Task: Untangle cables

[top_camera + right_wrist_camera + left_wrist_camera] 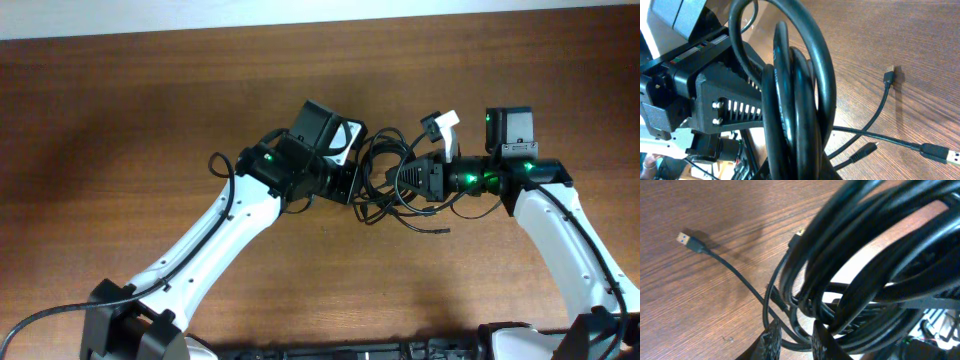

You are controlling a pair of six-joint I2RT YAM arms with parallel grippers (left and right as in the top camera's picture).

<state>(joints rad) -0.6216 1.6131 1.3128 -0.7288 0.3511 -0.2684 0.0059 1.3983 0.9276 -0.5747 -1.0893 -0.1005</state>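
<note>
Overhead: cables [385, 190] are bunching in one tangled bundle btwn both arms, mid table [150, 100], w/ loose ends hanging above the wood. The left gripper [354, 188] is reaching into it, fingers [769, 342] narrowly apart w/ strands running btwn them; can't tell if it's clamping. The right gripper [400, 178] is sitting closed inside the loops; what it's pinching is hidden.

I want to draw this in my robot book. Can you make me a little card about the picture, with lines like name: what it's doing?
table: brown wood
cables: black cords looped in one bundle between the two grippers
loose plug: hanging above the table on a cord from the bundle
left gripper: one finger on each side of some cords; cannot tell if it is squeezing
right gripper: shut, at the bundle
untangled: not yet
</note>
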